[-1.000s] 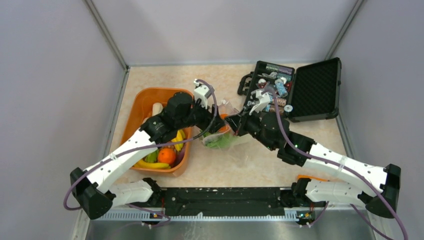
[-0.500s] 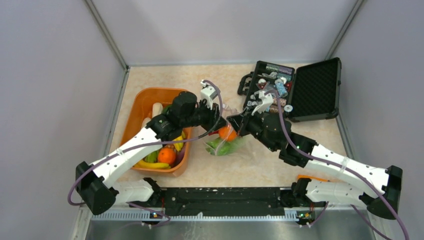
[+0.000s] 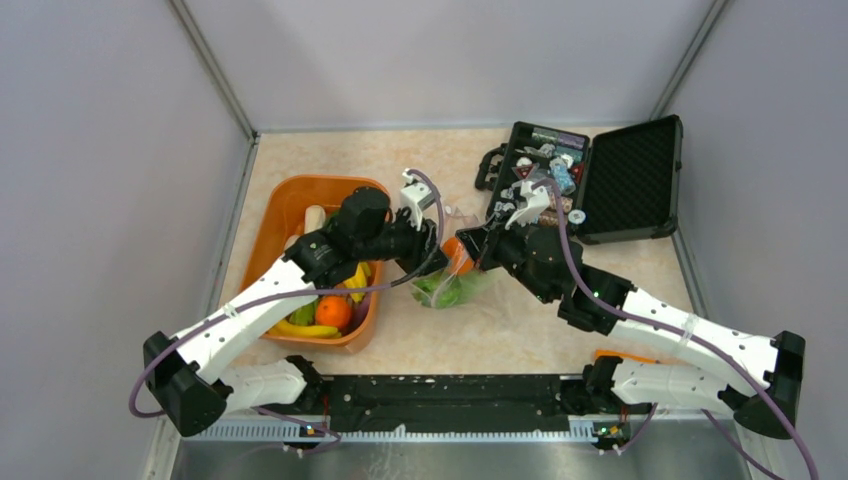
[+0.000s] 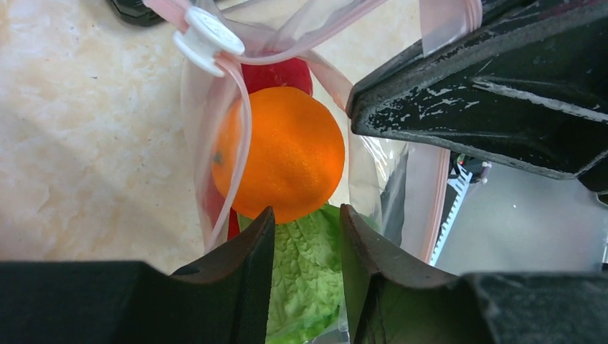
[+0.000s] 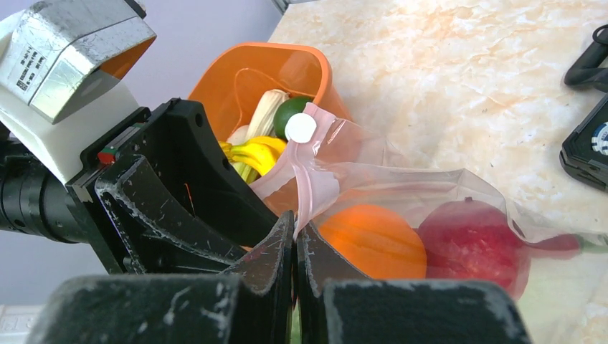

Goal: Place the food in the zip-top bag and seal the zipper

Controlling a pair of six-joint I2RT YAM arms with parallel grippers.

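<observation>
Tally: 1 zip-top bag [image 5: 401,179]; 1 orange tub [image 3: 283,205]; 1 black case [image 3: 640,180]; 1 orange [image 4: 279,154] bagged, 1 orange [image 3: 333,312] in tub.

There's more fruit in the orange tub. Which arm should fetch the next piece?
Left, probably: the left end effector is open and empty, nearer the tub; the right end effector is shut on the zip-top bag at its mouth.
</observation>
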